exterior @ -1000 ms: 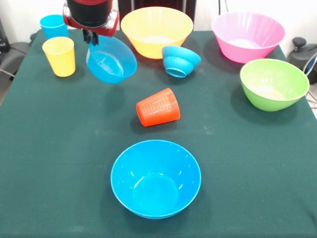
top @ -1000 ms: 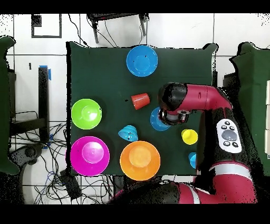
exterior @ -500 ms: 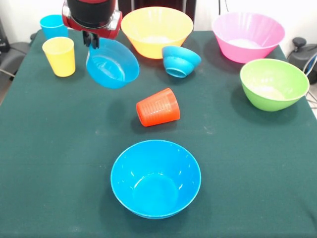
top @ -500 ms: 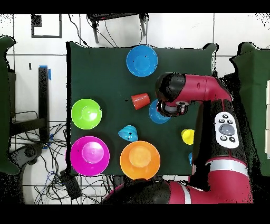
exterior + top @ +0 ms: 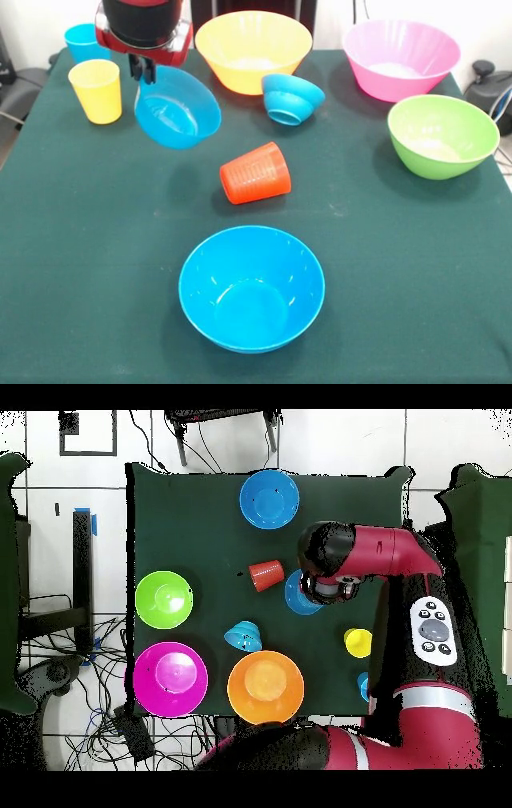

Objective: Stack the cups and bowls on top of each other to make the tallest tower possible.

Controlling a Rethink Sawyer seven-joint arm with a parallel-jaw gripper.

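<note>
My gripper (image 5: pixel 146 72) is shut on the rim of a small blue bowl (image 5: pixel 178 108) and holds it tilted above the table, right of the yellow cup (image 5: pixel 96 90). In the overhead view the arm covers the gripper and only part of the held bowl (image 5: pixel 296 597) shows. A medium blue bowl (image 5: pixel 251 288) stands upright at the near edge. The orange-red ribbed cup (image 5: pixel 256 173) lies on its side mid-table. A ridged blue bowl (image 5: pixel 291 98) rests tipped by the yellow-orange bowl (image 5: pixel 254 50). No stacked tower shows.
The pink bowl (image 5: pixel 400 58) and the green bowl (image 5: pixel 442 134) stand apart at the right. The sky blue cup (image 5: pixel 86 42) stands behind the yellow cup at the far left corner. A dark green cloth (image 5: pixel 96 264) covers the table.
My gripper has moved a little away from the robot's base toward the table's middle, carrying the small blue bowl. Everything else has stayed in place.
</note>
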